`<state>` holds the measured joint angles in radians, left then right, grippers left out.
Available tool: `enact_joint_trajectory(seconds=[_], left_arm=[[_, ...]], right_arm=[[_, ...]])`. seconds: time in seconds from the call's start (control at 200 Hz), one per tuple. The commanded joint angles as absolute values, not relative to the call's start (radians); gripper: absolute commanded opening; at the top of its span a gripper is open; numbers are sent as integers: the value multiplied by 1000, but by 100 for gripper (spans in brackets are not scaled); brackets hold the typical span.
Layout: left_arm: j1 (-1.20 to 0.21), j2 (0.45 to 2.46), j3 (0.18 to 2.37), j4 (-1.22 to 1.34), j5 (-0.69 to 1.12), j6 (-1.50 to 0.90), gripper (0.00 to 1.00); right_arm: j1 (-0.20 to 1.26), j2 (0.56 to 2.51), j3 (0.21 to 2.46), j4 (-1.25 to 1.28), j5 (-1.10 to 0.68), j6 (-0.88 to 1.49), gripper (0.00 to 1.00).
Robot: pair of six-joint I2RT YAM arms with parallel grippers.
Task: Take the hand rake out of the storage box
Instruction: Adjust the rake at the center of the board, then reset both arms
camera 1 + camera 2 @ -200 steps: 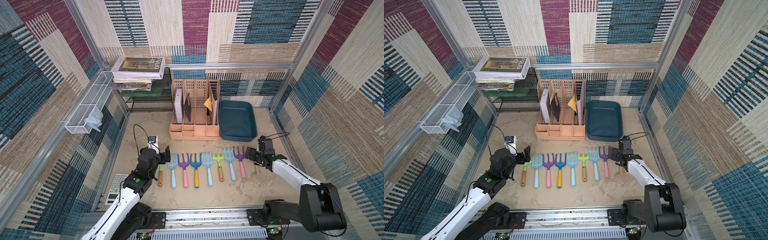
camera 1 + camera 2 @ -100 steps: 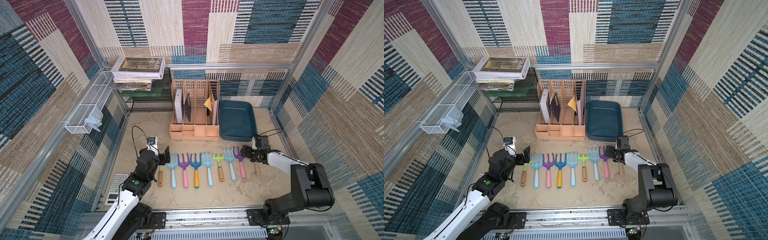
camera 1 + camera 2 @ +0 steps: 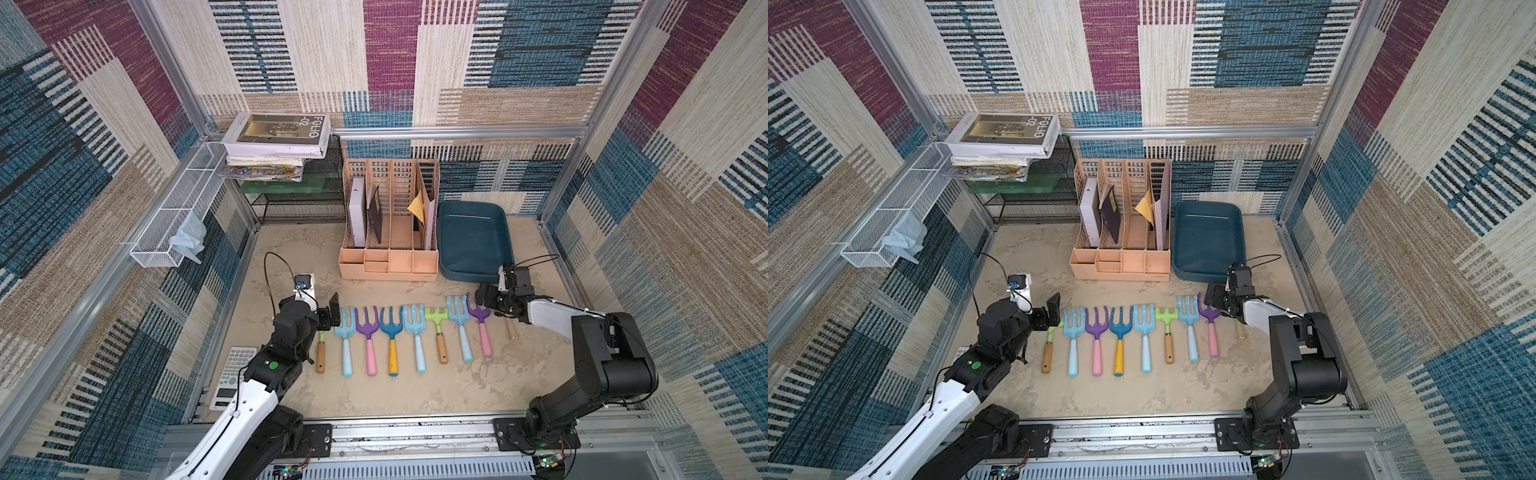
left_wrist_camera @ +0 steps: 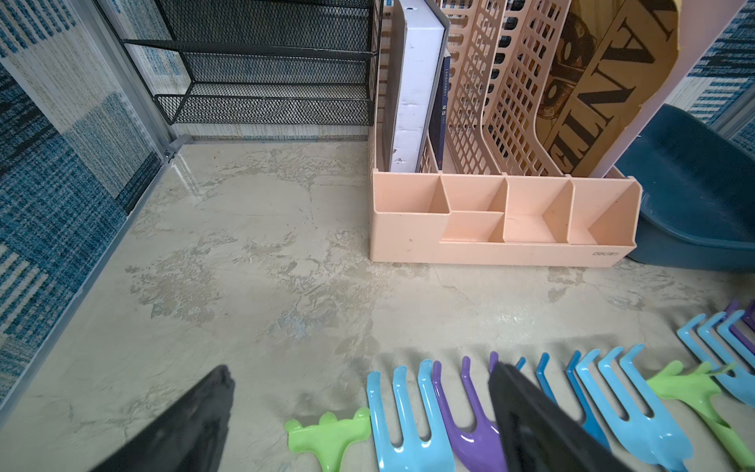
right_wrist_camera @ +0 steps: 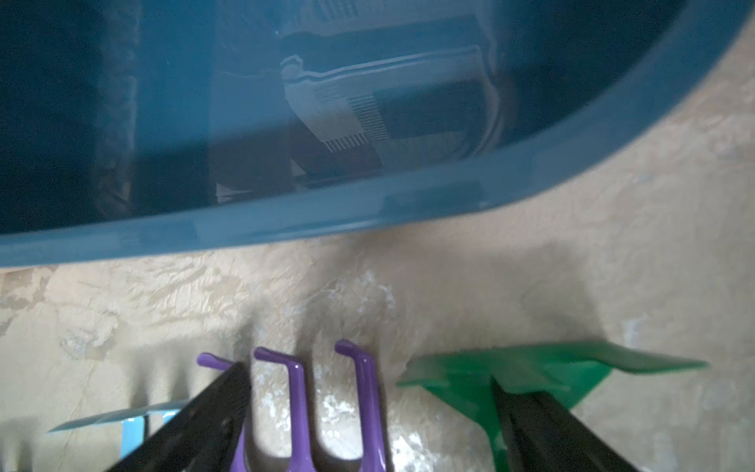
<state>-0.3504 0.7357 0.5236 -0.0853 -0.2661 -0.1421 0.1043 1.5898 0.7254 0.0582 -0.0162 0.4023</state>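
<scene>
The dark teal storage box (image 3: 473, 243) (image 3: 1208, 241) stands at the back right, and nothing shows inside it. Several hand rakes lie in a row on the floor in front, heads toward the back. My left gripper (image 3: 332, 311) (image 4: 359, 408) hangs open over the row's left end, above a light green rake head (image 4: 327, 437) and a light blue rake (image 4: 408, 429). My right gripper (image 3: 484, 296) (image 5: 367, 408) is open low over the right end. The purple rake (image 5: 298, 408) lies between its jaws and a dark green rake (image 5: 510, 367) under one finger; the box rim (image 5: 367, 208) is just ahead.
A peach file organizer (image 3: 388, 257) stands left of the box. A black mesh shelf (image 3: 299, 203) with books sits at the back left, a white wire basket (image 3: 174, 224) hangs on the left wall, and a calculator (image 3: 232, 374) lies at the front left.
My right gripper has slid left along the floor to the purple rake while its arm folded back and its elbow rose. The left arm has hardly moved. Both grippers stayed open.
</scene>
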Motion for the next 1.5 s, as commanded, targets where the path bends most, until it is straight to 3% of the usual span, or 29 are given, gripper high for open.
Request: enact_joint_trajectory(seconds=[0.0, 0.341, 0.676, 0.826, 0.891, 0.941, 1.042, 1.137, 1.242, 1.342, 1.422, 1.492], left_arm=[[-349, 735, 523, -61, -270, -137, 99], [-348, 737, 522, -59, -268, -137, 99], [-347, 749, 523, -54, -277, -131, 99], [-332, 778, 517, -14, -388, -82, 99], [-285, 838, 478, 80, -367, 70, 99], [-209, 911, 471, 133, -361, 51, 99], [-44, 1099, 499, 207, -112, -14, 99], [14, 1274, 513, 300, -122, -30, 99], [64, 1367, 551, 297, -82, -47, 99], [69, 1423, 583, 335, -10, -16, 99], [83, 1435, 557, 421, 35, -47, 100], [97, 1523, 468, 718, 109, -40, 99]], right_arm=[[126, 1597, 724, -1, -71, 435, 96], [143, 1556, 719, -29, 1, 465, 96], [154, 1489, 754, -33, -58, 435, 96], [167, 1324, 777, -35, 35, 360, 96], [164, 1201, 728, 62, 183, 281, 96], [129, 1126, 661, 180, 252, 226, 96], [-33, 1077, 504, 428, 163, 152, 96], [-139, 1131, 411, 585, 49, 169, 96], [-122, 1264, 303, 856, 27, 95, 96], [-99, 1433, 344, 925, 45, 105, 96], [-31, 1455, 348, 943, 74, 34, 96], [0, 1477, 277, 1087, 98, 0, 96]])
